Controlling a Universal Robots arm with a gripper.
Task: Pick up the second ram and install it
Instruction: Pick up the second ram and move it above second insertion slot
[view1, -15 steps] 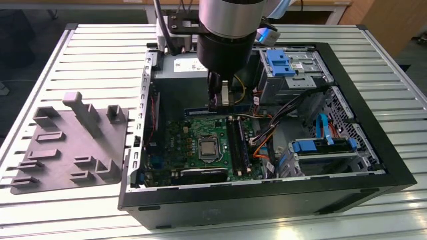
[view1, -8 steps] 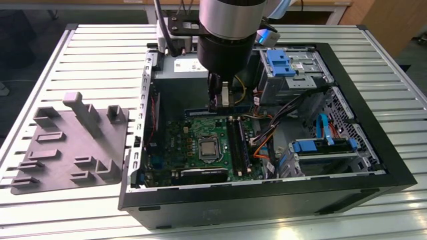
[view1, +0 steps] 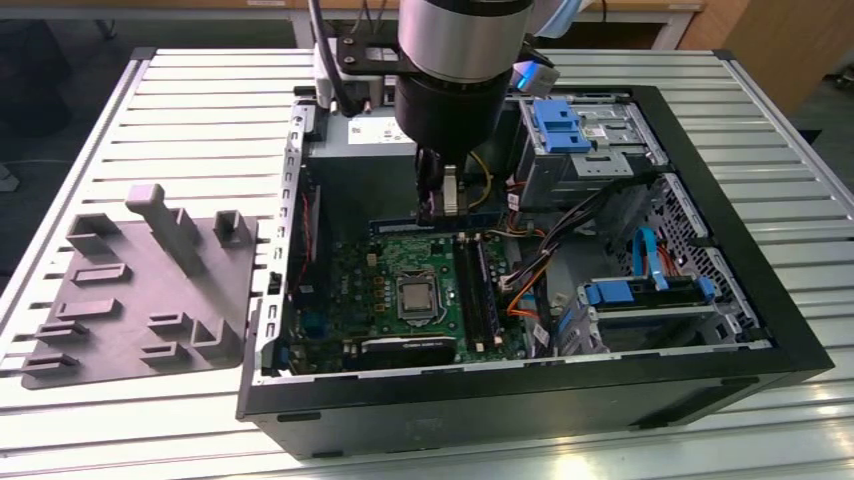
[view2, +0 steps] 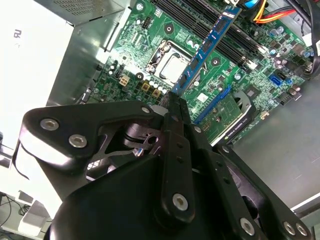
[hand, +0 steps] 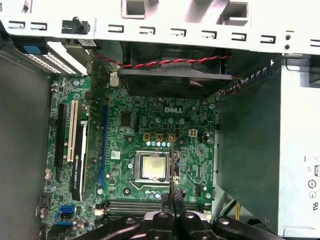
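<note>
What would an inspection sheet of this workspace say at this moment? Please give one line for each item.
Surface: slatted metal table, carrying an open computer case.
Job's things: second ram held above the motherboard, not yet in a slot.
Clutter: grey moulded tray on the table, at the exterior view's left of the case.
Grippers: gripper shut on the middle of the second ram.
Cables: red and black twisted wires by the fan; orange cables near the motherboard's edge.
Surroundings: wooden panel behind the table.
</note>
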